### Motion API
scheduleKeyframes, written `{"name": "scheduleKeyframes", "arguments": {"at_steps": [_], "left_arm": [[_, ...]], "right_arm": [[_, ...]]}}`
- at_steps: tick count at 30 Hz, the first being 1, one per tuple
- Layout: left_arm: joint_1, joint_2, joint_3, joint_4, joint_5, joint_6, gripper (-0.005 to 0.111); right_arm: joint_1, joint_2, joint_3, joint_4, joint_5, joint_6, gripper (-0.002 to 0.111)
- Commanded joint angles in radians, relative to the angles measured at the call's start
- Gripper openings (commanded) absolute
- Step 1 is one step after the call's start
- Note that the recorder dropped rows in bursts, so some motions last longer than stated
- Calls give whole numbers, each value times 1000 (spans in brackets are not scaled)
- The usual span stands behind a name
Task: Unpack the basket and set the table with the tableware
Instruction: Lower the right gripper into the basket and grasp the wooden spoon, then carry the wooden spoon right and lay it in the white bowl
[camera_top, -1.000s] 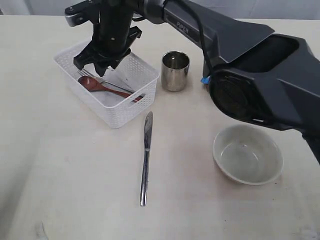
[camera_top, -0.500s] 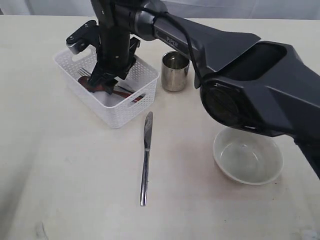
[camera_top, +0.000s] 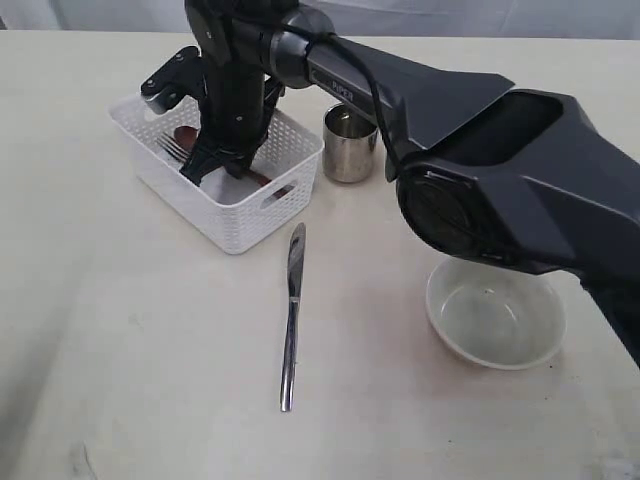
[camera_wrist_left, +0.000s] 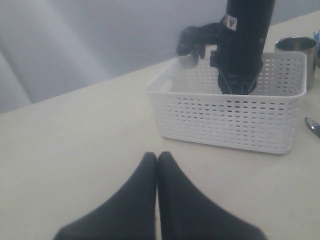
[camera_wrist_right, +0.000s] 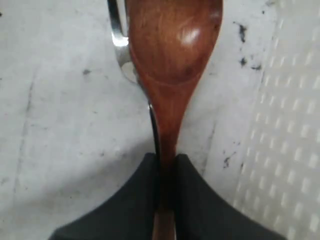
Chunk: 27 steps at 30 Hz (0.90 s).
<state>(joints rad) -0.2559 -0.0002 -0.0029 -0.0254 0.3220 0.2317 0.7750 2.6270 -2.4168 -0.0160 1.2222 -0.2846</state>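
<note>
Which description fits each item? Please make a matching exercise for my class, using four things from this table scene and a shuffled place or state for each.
Things
1. knife
2. steel cup
3. bowl
4. wooden spoon

Descriptions
A. stands upright beside the basket
B. pinched by the right gripper inside the basket
C. lies flat on the table, outside the basket
D. off-white and round, farthest from the basket

Pairs: 1-C, 2-A, 3-D, 4-B
</note>
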Motion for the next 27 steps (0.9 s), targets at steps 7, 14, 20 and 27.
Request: {"name": "scheduleKeyframes", "arguments": {"at_steps": [7, 14, 20, 27], "left_arm": [[-6, 0, 3, -5, 1, -4, 0], [-6, 0, 3, -5, 1, -4, 0], [-6, 0, 3, -5, 1, -4, 0], [-6, 0, 3, -5, 1, -4, 0]], "right_arm": [[24, -142, 11, -27, -1, 20, 0], [11, -345, 28, 16, -1, 121, 0], [-44, -600, 358, 6, -1, 118, 0], [-131, -949, 883, 3, -1, -52, 0]]}}
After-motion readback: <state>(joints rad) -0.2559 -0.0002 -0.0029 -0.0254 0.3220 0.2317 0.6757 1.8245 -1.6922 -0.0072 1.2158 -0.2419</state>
